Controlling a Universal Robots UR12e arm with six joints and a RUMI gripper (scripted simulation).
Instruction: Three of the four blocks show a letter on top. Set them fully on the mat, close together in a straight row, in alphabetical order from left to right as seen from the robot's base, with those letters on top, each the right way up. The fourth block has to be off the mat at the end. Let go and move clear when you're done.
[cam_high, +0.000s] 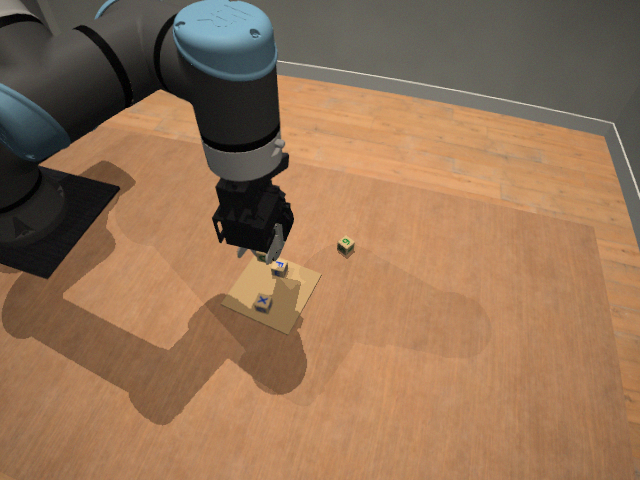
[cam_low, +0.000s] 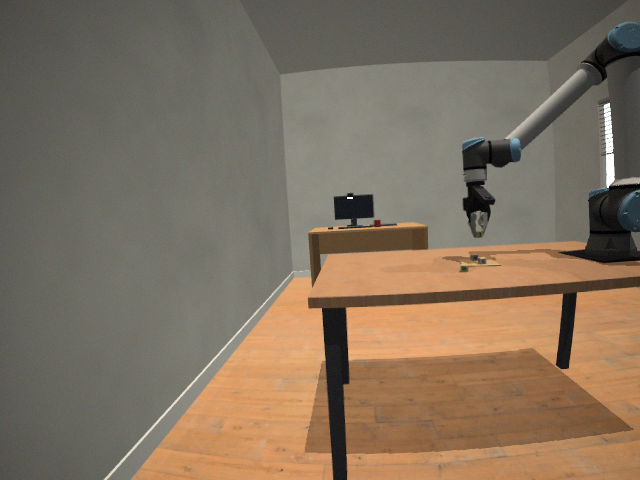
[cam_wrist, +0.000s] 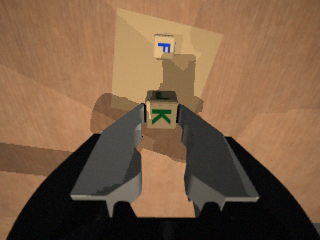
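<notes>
I have the grey UR arm with blue joint caps (cam_high: 222, 77) reaching out over the wide brown wooden table (cam_high: 465, 335), wrist pointing down above the pale tan square mat (cam_high: 242, 297). The black two-jaw gripper (cam_wrist: 161, 117) hangs well above the mat, its grey fingers clamped on the small wooden cube with a green K (cam_wrist: 161, 117), the letter facing my wrist camera.

On the mat sit the wooden cube with a blue F (cam_high: 279, 268) near the far edge and the wooden cube with a blue X (cam_high: 263, 302) nearer the front, apart from each other. The wooden cube with a green 9 (cam_high: 345, 245) lies on the bare table, well off the mat, which I judge is where the odd block belongs.

So I read the step in hand as carrying K in for placement. The order wanted is F, K, X, and K should go down between the other two. My next move calls for lining up over that gap, checking the letter's orientation, and descending without nudging F or X; the row may need tightening afterwards.
</notes>
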